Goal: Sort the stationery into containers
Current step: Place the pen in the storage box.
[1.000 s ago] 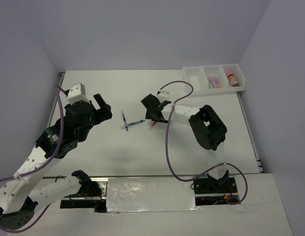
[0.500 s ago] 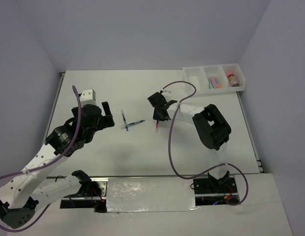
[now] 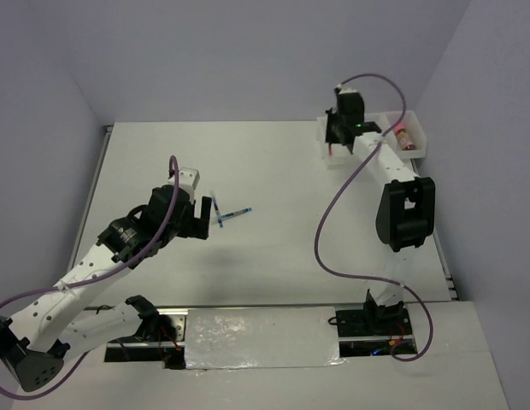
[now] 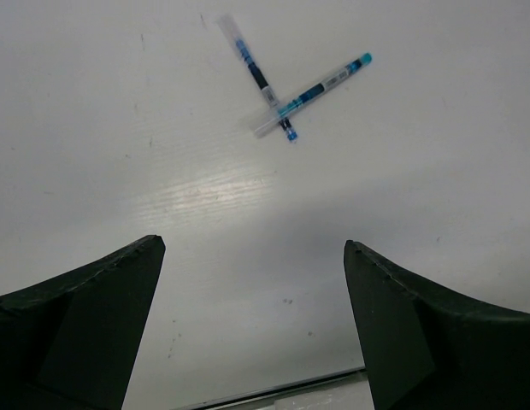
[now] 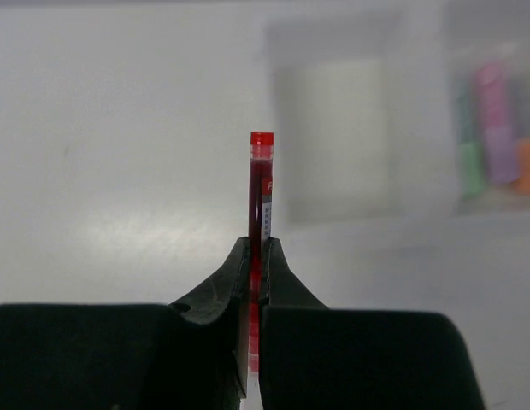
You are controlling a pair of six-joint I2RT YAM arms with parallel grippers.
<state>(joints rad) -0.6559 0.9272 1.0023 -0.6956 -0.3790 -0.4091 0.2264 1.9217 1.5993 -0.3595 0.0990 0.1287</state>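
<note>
My right gripper [image 5: 258, 246] is shut on a thin red pen [image 5: 261, 192], which sticks straight out beyond the fingertips. In the top view this gripper [image 3: 337, 135] hangs over the left end of the white three-compartment tray [image 3: 419, 147]. The tray's left compartment [image 5: 333, 141] lies just right of the pen tip. Several highlighters [image 5: 496, 145] fill the middle compartment, and a pink-capped tube [image 3: 404, 135] is in the right one. Two blue pens [image 4: 282, 94] lie crossed mid-table [image 3: 224, 212]. My left gripper [image 4: 252, 252] is open and holds nothing, just left of them [image 3: 202, 219].
Purple cables trail from both arms over the table. Grey walls close in the table at the back and sides. A metal rail [image 3: 103, 171] runs along the left edge.
The right gripper shut on the red pen mid-table and carried it up to the tray's left end. The left arm reached rightward toward the crossed blue pens.
</note>
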